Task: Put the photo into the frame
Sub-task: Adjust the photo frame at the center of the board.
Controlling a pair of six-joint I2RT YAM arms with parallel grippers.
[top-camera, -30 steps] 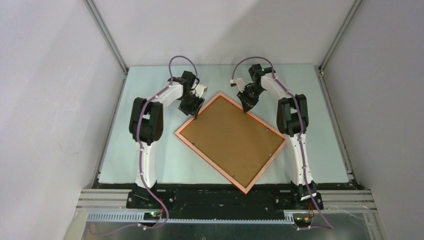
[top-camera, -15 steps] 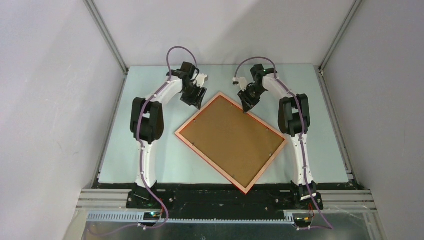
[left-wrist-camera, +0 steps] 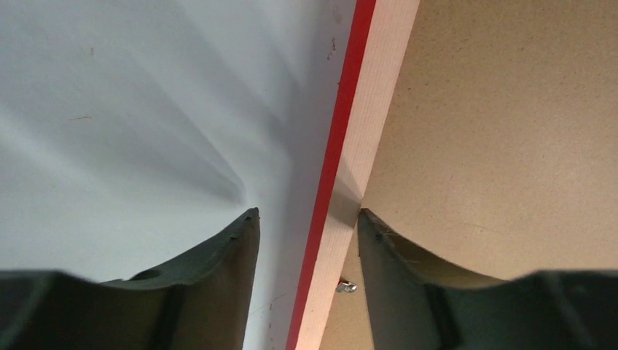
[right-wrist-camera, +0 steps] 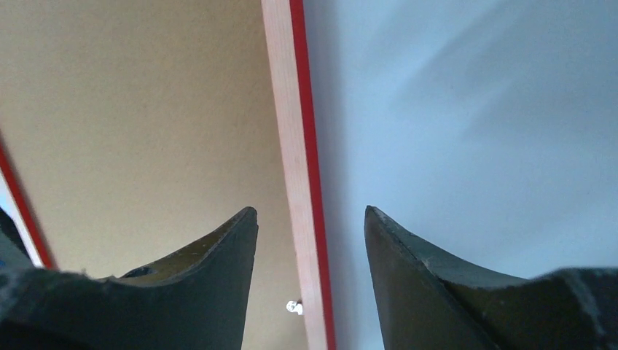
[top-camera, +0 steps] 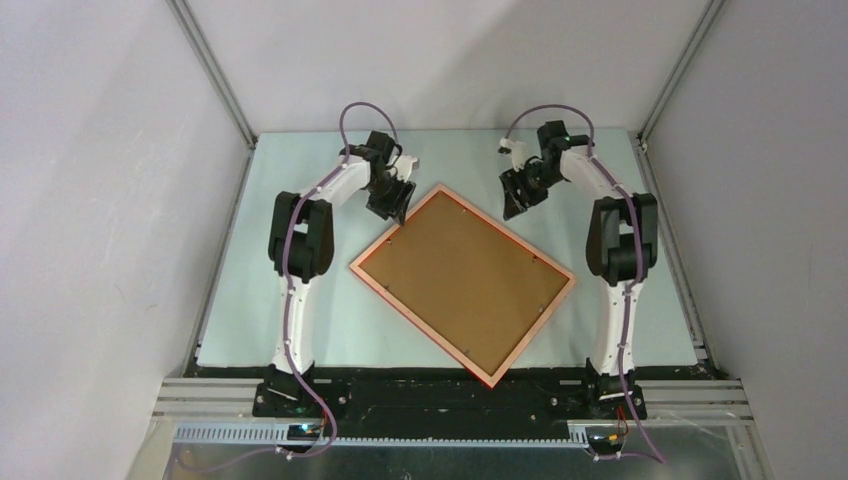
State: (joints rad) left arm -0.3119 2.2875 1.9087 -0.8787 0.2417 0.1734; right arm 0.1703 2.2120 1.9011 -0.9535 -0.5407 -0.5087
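Observation:
The frame (top-camera: 358, 268) lies face down on the table, turned like a diamond, its pale orange-pink back up. The brown backing board (top-camera: 462, 280) fills it. The photo is hidden. My left gripper (top-camera: 397, 212) is open at the upper-left rail near the top corner. In the left wrist view its jaws (left-wrist-camera: 306, 213) straddle the rail (left-wrist-camera: 364, 138), one finger over the table, the other over the board (left-wrist-camera: 495, 131). My right gripper (top-camera: 513, 210) is open and empty, just off the upper-right rail. In the right wrist view its jaws (right-wrist-camera: 310, 210) stand above the rail (right-wrist-camera: 286, 109).
Small metal tabs (left-wrist-camera: 347, 286) (right-wrist-camera: 294, 307) stick out from the rail's inner edge over the board. The pale table (top-camera: 300, 300) is bounded by white walls and metal posts at the back and sides. The arm bases stand at the near edge.
My right gripper has lifted off the upper-right rail and swung to the right and back. My left gripper has shifted a little toward the top corner. The frame has not moved.

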